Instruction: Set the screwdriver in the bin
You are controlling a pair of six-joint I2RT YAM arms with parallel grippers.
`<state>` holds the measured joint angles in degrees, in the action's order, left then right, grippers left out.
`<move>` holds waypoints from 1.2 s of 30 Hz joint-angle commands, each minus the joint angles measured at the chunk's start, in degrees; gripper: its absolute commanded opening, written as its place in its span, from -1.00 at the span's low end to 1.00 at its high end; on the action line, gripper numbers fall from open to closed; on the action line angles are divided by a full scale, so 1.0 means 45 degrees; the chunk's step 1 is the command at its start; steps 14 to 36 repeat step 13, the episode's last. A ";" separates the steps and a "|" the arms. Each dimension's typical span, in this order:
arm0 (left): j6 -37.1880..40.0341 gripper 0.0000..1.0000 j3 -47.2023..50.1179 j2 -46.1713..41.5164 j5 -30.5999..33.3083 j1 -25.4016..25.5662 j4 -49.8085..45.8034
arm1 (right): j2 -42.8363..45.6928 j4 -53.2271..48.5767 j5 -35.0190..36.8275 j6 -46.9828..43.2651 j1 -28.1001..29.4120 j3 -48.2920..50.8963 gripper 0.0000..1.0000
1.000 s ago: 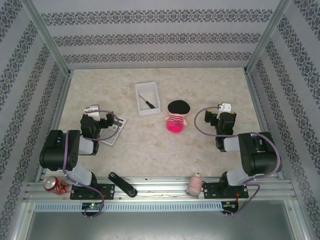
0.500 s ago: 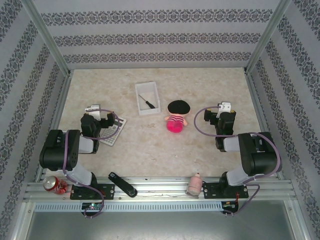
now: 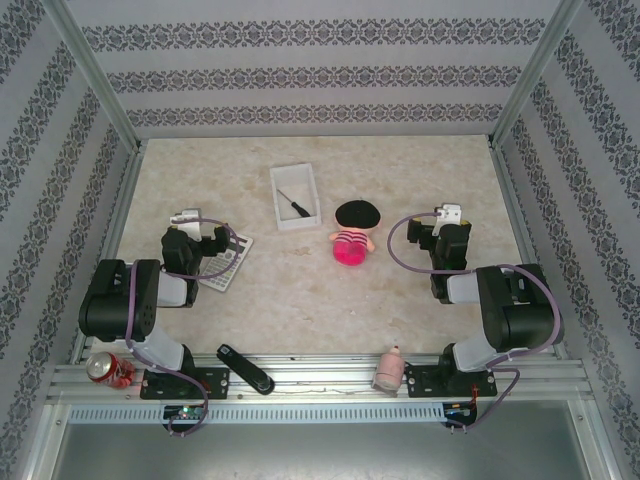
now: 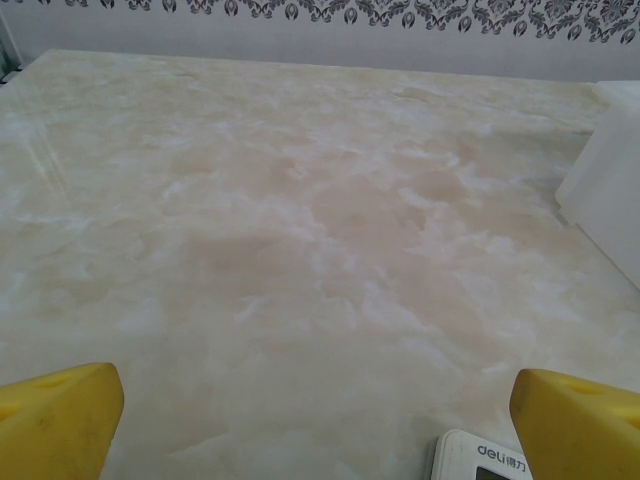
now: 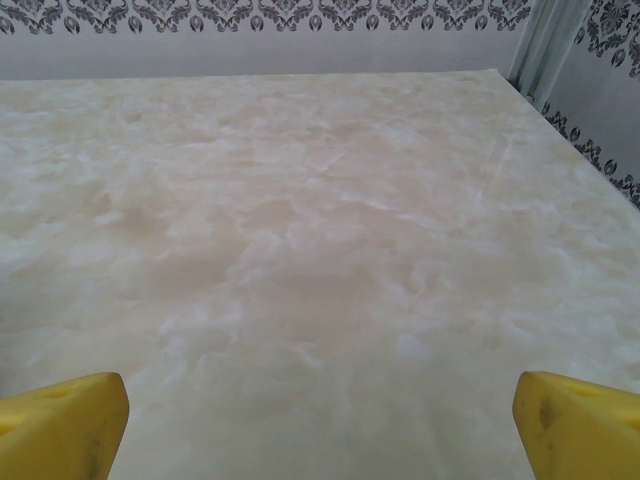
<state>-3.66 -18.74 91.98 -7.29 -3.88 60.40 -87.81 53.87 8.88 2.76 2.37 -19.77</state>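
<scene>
White bin (image 3: pixel 303 183) on the far worktop (image 3: pixel 420 170) holds the screwdriver (image 3: pixel 293 204), well apart from both pincers. It lies far-right of the left pincer (image 4: pixel 318 430) and far-left of the right pincer (image 5: pixel 320 425). Both are spread wide.

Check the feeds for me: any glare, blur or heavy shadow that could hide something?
Top view: even soft light, no hard shadows; the screwdriver reads clearly in the bin. Left wrist view: the bin's wall at the right edge is washed out and soft, faint sheen on the table. Right wrist view: a pale glare streak on the table toward the right.
</scene>
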 commanded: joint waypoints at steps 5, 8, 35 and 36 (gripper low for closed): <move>0.0149 0.99 -0.0151 -0.0151 -0.0197 -0.0116 -0.0161 | -0.0011 0.0452 -0.0226 -0.0097 -0.0019 -0.0253 0.96; 0.0144 0.99 -0.0151 -0.0159 -0.0197 -0.0114 -0.0161 | -0.0046 0.0393 -0.0273 -0.0102 -0.0036 -0.0294 0.96; 0.0140 0.99 -0.0151 -0.0164 -0.0197 -0.0121 -0.0161 | 0.0003 0.0471 -0.0265 -0.0138 -0.0005 -0.0236 0.96; 0.0140 0.99 -0.0151 -0.0164 -0.0197 -0.0121 -0.0161 | 0.0003 0.0471 -0.0265 -0.0138 -0.0005 -0.0236 0.96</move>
